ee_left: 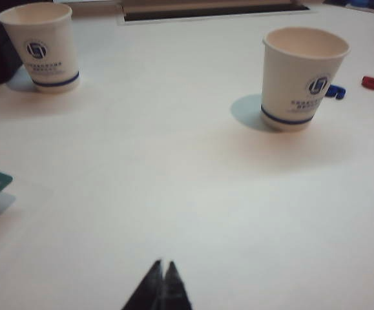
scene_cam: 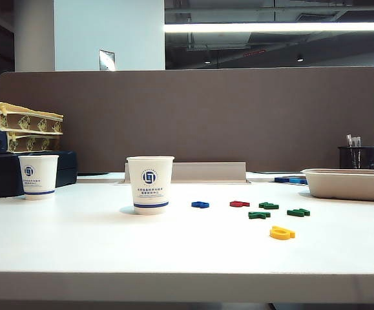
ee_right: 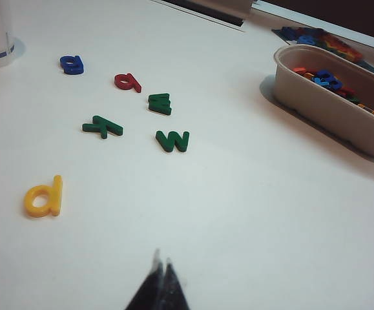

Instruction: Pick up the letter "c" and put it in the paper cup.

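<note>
The white paper cup [scene_cam: 150, 184] with blue logo stands upright, mouth up.

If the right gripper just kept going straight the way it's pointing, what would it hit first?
Likely the green w: the shut right gripper hovers over bare table aimed roughly at it, though depth is hard to judge.

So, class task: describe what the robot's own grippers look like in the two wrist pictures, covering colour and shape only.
Little shows. The left gripper appears as two thin black fingers tapering to sharp points, pressed together into a dark wedge. The right gripper looks the same: black pointed fingers, slightly blurred. No cables, markings or arm links are visible, and the exterior view shows no arm at all.
</note>
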